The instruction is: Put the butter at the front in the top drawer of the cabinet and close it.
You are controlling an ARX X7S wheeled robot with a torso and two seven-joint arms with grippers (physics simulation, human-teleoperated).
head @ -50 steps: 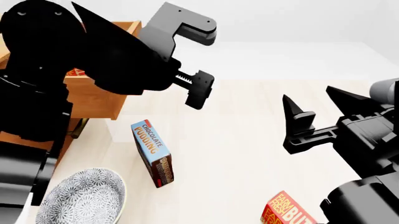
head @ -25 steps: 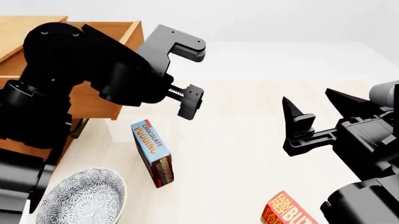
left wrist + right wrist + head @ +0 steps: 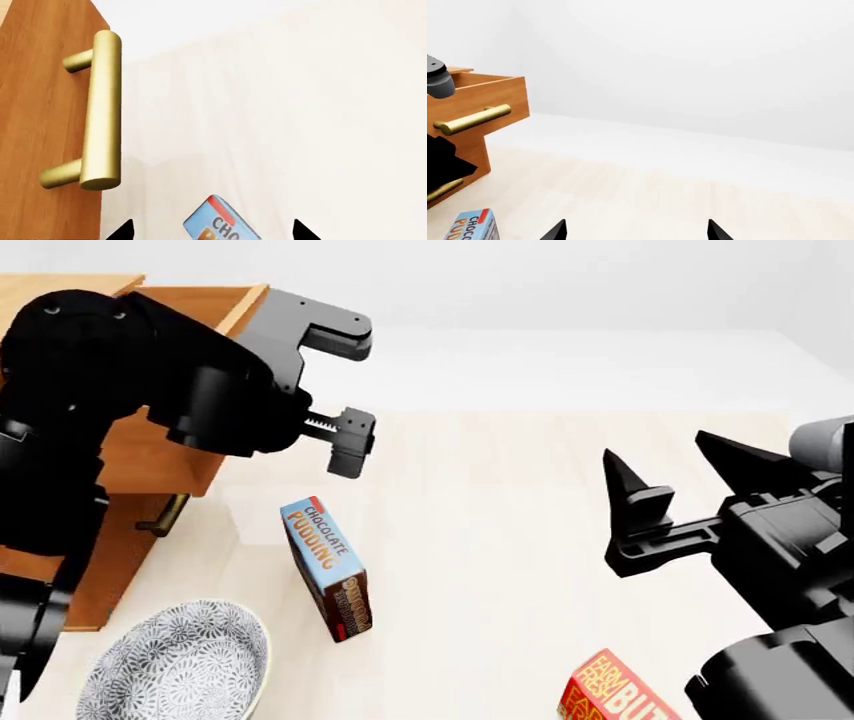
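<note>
Closing the drawer (image 3: 200, 455) looks to be the step in hand; it stands pulled out of the cabinet (image 3: 60, 570), and the left gripper (image 3: 334, 390) hangs just in front of its face, jaws spread and holding nothing; the left wrist view shows the brass handle (image 3: 100, 110) close by, with the pudding box (image 3: 220, 222) below between the fingertips. No butter can be seen inside the drawer, for the left arm covers its opening, so I cannot tell whether one already lies there; one butter box (image 3: 617, 692) rests on the floor at the near right, by the right arm, well apart from the cabinet. The right gripper (image 3: 681, 490) is likewise spread and empty, held idle over the bare floor. To push well, I judge the left gripper should meet the drawer face squarely, near the handle's middle, and drive straight along the slide; an off-centre push could skew the box in its runners; keeping the fingers above the pudding box and clear of the bowl (image 3: 174, 665) avoids knocking either.
</note>
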